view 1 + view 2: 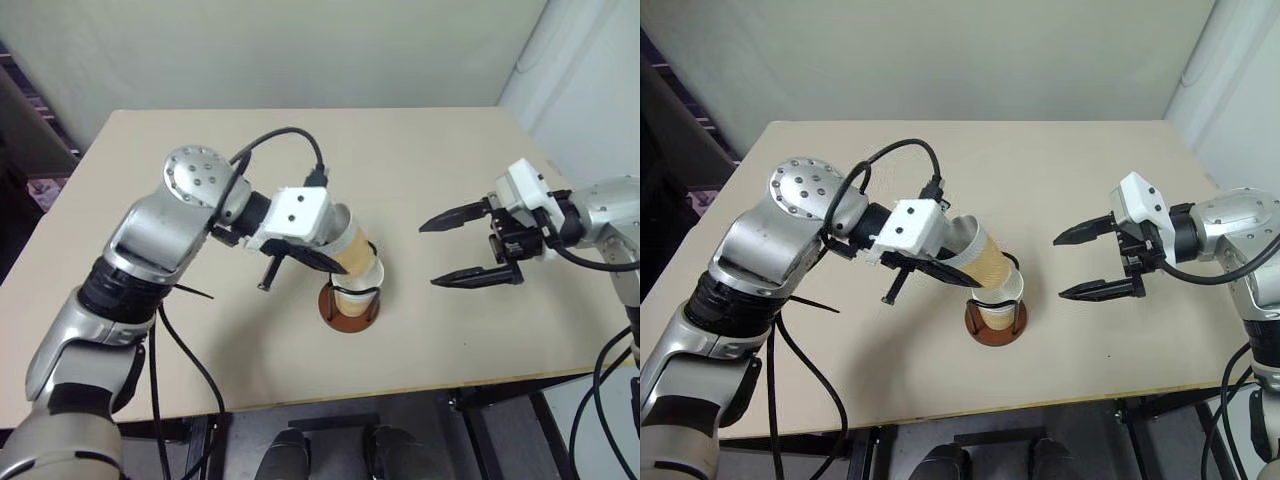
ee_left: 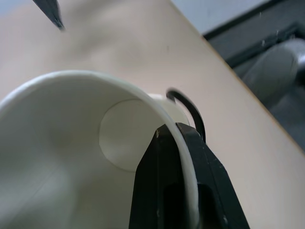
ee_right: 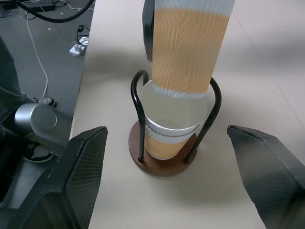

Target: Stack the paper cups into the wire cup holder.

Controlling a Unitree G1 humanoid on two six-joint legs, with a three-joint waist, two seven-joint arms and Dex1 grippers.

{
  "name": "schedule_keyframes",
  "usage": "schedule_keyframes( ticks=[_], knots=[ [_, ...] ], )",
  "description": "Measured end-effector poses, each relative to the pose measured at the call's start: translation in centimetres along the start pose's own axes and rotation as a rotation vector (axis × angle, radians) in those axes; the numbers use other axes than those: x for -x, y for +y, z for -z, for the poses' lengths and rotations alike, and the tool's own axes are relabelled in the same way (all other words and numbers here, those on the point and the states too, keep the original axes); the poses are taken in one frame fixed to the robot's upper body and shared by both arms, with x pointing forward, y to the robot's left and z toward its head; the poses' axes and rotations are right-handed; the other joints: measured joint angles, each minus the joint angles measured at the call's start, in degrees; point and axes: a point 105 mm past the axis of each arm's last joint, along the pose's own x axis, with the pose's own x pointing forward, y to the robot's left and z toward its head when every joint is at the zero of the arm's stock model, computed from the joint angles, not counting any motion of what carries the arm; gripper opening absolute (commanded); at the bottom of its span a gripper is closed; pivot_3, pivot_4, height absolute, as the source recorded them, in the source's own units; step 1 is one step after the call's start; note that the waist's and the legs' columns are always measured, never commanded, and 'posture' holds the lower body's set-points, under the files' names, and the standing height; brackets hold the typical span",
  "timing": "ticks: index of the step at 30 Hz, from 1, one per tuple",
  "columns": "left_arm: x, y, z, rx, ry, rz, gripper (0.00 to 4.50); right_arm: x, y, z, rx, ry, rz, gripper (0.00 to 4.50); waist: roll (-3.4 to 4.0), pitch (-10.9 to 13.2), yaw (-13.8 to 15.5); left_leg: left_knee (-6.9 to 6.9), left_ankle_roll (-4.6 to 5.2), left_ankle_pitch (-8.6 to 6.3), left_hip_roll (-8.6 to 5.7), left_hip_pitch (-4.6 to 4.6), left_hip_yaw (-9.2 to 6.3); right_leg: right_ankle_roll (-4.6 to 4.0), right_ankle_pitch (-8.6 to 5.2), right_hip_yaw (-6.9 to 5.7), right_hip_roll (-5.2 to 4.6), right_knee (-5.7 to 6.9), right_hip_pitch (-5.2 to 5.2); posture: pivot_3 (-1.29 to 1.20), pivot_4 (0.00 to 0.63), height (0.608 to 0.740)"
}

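Note:
The wire cup holder [image 1: 351, 312] stands on the table near its front middle, a brown disc base [image 3: 162, 168] with black wire loops. A paper cup [image 3: 171, 138] sits upright inside it, with what looks like a second one nested in it. My left gripper [image 1: 318, 258] is shut on the rim wall of another paper cup [image 1: 352, 252], which tilts down to the right. That cup's bottom [image 3: 183, 88] sits at the mouth of the cup in the holder. My right gripper [image 1: 428, 256] hovers open to the right of the holder, and its fingers [image 3: 81, 176] point toward it but stop short.
The tan table [image 1: 450, 150] ends close in front of the holder and at the right behind my right arm. A black cable [image 1: 290, 135] loops above my left wrist, and more cables hang off the front left edge. Bare tabletop lies behind the holder.

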Motion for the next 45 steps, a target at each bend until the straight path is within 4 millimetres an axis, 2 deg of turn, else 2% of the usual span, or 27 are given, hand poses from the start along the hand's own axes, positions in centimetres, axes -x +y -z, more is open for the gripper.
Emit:
schedule_keyframes(
  ticks=[3,6,17,22,26,28,32,35,41,44,45],
  knots=[
    [-0.8,0.1,0.8,0.001,0.037,-0.007,0.02,0.0,0.0,0.0,0.001,0.0,0.002,4.19,0.0,0.0,0.0,0.15,0.04,-0.02,0.0,0.0,0.0,0.03,0.06,0.0,-0.01,0.0,0.06,0.0,0.15,0.74],
    [-1.4,0.1,0.6,-0.002,0.023,-0.011,0.59,0.0,0.0,0.1,0.0,0.0,0.001,4.19,0.01,0.0,0.0,0.27,0.07,-0.03,0.0,0.0,0.0,0.05,0.1,0.0,-0.01,-0.01,0.12,0.0,0.15,0.74],
    [-1.8,0.6,0.3,0.048,0.003,-0.048,4.49,-0.1,0.0,0.1,0.001,-0.003,-0.001,4.19,0.01,0.0,0.0,0.3,0.08,-0.03,-0.03,0.0,0.01,0.08,0.13,0.0,-0.02,-0.03,0.15,0.0,0.15,0.74],
    [-1.0,1.5,-0.6,0.117,-0.067,-0.154,4.49,-0.5,-0.2,-0.1,0.002,-0.026,-0.019,4.19,0.01,0.0,0.0,0.32,0.07,-0.03,-0.06,0.01,0.02,0.1,0.14,0.0,-0.03,-0.04,0.16,0.0,0.15,0.74],
    [1.6,2.8,-1.4,0.211,-0.186,-0.33,4.49,-1.1,-0.5,0.0,-0.006,-0.051,-0.05,4.19,0.01,0.0,0.0,0.32,0.05,0.01,-0.06,0.04,0.03,0.11,0.16,0.01,-0.02,-0.02,0.17,0.0,0.15,0.74],
    [2.7,2.4,-1.3,0.243,-0.215,-0.374,4.49,-1.4,-0.8,0.3,-0.013,-0.051,-0.056,4.19,0.04,0.0,0.0,0.3,0.04,0.01,-0.07,0.08,0.04,0.11,0.16,0.02,-0.02,-0.03,0.18,0.0,0.15,0.74],
    [2.2,0.7,-0.8,0.331,-0.247,-0.343,4.49,-1.8,-1.4,0.6,-0.017,-0.053,-0.072,4.19,0.06,0.0,0.0,0.31,0.0,0.03,-0.09,0.08,0.03,0.11,0.16,0.03,-0.03,-0.02,0.17,0.0,0.15,0.74],
    [2.2,0.2,-1.1,0.325,-0.238,-0.336,4.49,-1.9,-1.8,0.2,0.003,-0.056,-0.077,4.19,0.06,0.0,0.2,0.32,0.01,0.03,-0.11,0.09,0.0,0.11,0.16,0.03,-0.04,-0.03,0.19,0.0,0.15,0.74],
    [2.0,0.7,-1.1,0.329,-0.244,-0.371,4.49,-2.1,-2.0,0.6,0.003,-0.049,-0.083,4.19,0.06,0.0,0.3,0.34,0.02,0.03,-0.14,0.12,0.0,0.07,0.18,0.02,-0.07,-0.02,0.23,0.0,0.15,0.74],
    [3.9,1.6,-0.7,0.368,-0.268,-0.457,4.49,-2.1,-1.8,0.5,0.005,-0.05,-0.095,4.19,0.07,0.0,0.2,0.28,0.0,0.04,-0.13,0.15,0.01,0.05,0.19,0.02,-0.07,-0.01,0.22,0.0,0.15,0.74],
    [5.4,1.3,0.0,0.405,-0.26,-0.495,4.49,-2.1,-1.7,0.6,0.006,-0.049,-0.106,4.19,0.07,0.0,-0.1,0.21,-0.02,0.05,-0.13,0.17,0.03,0.02,0.17,0.04,-0.06,-0.03,0.18,0.0,0.15,0.74]
  ],
)
